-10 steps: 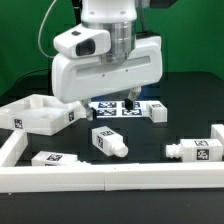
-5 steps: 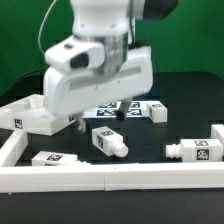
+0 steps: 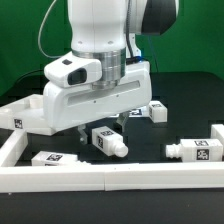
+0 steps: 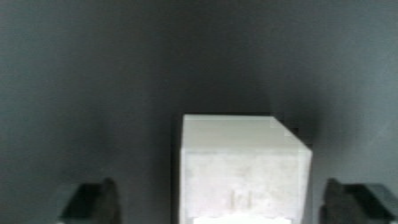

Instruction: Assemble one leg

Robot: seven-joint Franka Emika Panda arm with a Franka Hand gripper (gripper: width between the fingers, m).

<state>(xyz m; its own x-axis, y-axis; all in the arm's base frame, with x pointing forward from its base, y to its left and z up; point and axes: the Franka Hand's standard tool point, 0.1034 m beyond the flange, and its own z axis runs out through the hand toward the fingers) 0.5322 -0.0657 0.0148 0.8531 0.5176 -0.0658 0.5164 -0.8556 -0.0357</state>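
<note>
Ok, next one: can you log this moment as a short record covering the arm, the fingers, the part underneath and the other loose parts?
arm: low over the table, above the middle leg
fingers: open, one on each side of the middle leg, with gaps visible in the wrist view
held: nothing
front-left leg: lying flat, untouched
right leg: lying flat at the exterior view's right
rear leg: behind the arm, partly hidden
square panel: on the table at the exterior view's left
</note>
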